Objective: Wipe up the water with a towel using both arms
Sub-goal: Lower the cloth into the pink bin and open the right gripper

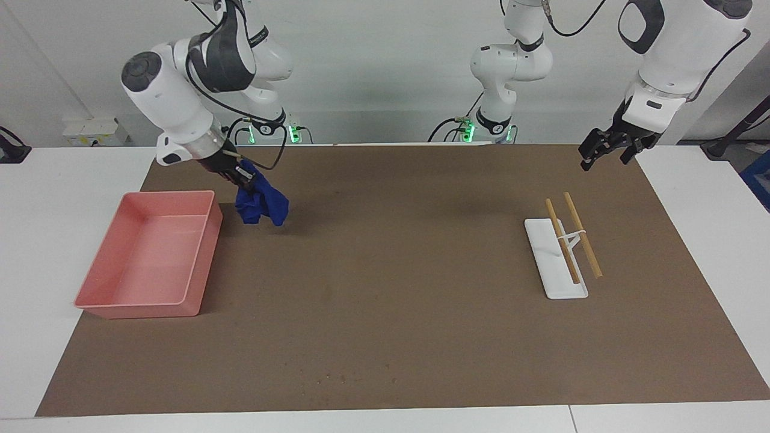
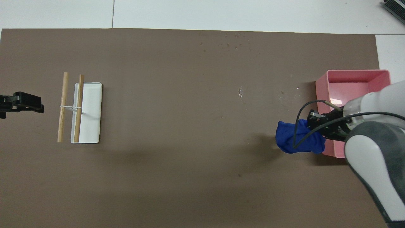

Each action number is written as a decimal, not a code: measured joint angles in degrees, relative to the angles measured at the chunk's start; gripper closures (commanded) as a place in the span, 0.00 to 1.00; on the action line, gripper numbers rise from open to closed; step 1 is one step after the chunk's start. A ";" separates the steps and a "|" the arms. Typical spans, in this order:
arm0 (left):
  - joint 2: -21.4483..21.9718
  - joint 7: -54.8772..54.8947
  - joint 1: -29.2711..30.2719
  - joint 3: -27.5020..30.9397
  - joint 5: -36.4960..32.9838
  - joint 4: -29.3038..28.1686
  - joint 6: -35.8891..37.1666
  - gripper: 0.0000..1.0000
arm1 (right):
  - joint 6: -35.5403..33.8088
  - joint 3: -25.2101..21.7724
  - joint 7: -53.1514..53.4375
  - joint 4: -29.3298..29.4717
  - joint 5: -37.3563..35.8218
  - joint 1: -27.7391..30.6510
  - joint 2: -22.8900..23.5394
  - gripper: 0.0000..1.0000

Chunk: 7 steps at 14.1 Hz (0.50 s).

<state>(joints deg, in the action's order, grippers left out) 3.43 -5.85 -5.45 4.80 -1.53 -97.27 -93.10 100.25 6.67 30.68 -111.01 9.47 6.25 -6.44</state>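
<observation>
The royal-blue towel [image 1: 261,206] hangs bunched from my right gripper [image 1: 240,174], which is shut on its top and holds it in the air over the brown mat, beside the pink tray's corner nearest the robots. In the overhead view the towel [image 2: 299,141] hangs beside the right gripper [image 2: 313,125] at the tray's edge. My left gripper [image 1: 604,150] is open and empty, raised over the mat at the left arm's end; it also shows in the overhead view [image 2: 22,103]. Small water drops [image 2: 241,92] lie on the mat near the tray.
A pink tray [image 1: 144,310] [image 2: 357,73] stands at the right arm's end. A white base with two wooden rods [image 1: 556,264] lies toward the left arm's end [image 2: 88,112]. More drops [image 2: 227,44] dot the mat's edge farthest from the robots.
</observation>
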 measured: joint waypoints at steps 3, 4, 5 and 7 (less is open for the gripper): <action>-0.44 0.38 0.00 -0.04 0.00 -0.89 0.07 0.00 | -4.64 -0.21 -3.24 5.96 -4.09 3.37 0.06 1.00; -0.44 0.41 0.00 -0.04 0.00 -1.23 0.06 0.00 | -5.37 -0.26 -5.75 6.85 -5.48 4.82 0.10 1.00; -0.44 0.42 0.00 -0.04 0.00 -1.47 0.06 0.00 | -5.47 -0.30 -8.76 7.14 -6.55 6.53 0.18 1.00; -0.43 0.48 0.00 -0.08 0.00 -1.80 0.06 0.00 | -5.02 -0.41 -16.87 7.02 -8.19 10.74 0.79 1.00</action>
<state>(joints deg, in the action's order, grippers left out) 3.00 -5.37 -5.45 4.72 -1.53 -99.07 -93.03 95.23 6.26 13.81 -103.99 1.28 17.00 -5.65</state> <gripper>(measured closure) 0.000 0.868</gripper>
